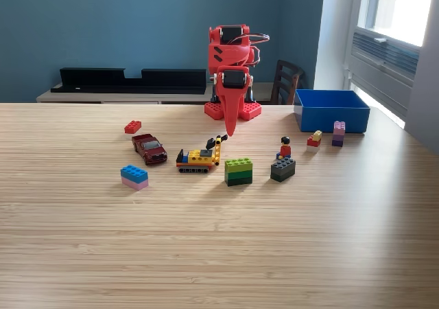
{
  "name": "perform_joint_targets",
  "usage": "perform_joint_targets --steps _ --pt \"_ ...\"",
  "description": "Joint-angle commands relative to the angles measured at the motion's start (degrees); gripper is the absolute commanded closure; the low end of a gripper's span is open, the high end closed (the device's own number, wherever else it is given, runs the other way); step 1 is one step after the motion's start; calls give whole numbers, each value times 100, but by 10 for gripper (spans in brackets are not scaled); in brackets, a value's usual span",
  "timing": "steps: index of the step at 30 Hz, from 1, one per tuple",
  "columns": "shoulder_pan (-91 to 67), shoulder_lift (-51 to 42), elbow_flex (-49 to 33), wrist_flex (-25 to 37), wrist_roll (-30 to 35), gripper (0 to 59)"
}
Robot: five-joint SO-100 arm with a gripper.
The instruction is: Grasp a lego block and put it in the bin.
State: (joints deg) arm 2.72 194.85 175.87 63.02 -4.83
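Observation:
The red arm stands at the far middle of the wooden table, folded down, with its gripper (230, 132) pointing at the tabletop; the jaws look shut on nothing. The blue bin (331, 110) sits at the far right in the exterior view, open-topped. Several lego pieces lie in front of the arm: a small red block (132, 126), a blue-on-pink block (134, 176), a green stacked block (238, 171), a dark block with a small figure (282, 167), a red-yellow piece (314, 139) and a purple-pink stack (338, 133) beside the bin.
A dark red toy car (149, 148) and a yellow toy excavator (199, 157) stand among the blocks. A long black tray (130, 80) rests on a shelf behind the table. A chair (285, 81) is behind the arm. A window is at the right.

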Motion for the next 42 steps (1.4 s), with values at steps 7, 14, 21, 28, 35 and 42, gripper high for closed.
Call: perform_joint_targets --steps 7,14,21,28,35,42 --pt "-35 220 -79 -53 -105 585" --pt "-44 220 -79 -53 -114 585" --pt "-97 220 -79 -53 -220 585" --pt "-237 220 -79 -53 -343 585" --pt "-211 220 -132 0 -149 585" --pt "-193 202 -1011 105 176 585"
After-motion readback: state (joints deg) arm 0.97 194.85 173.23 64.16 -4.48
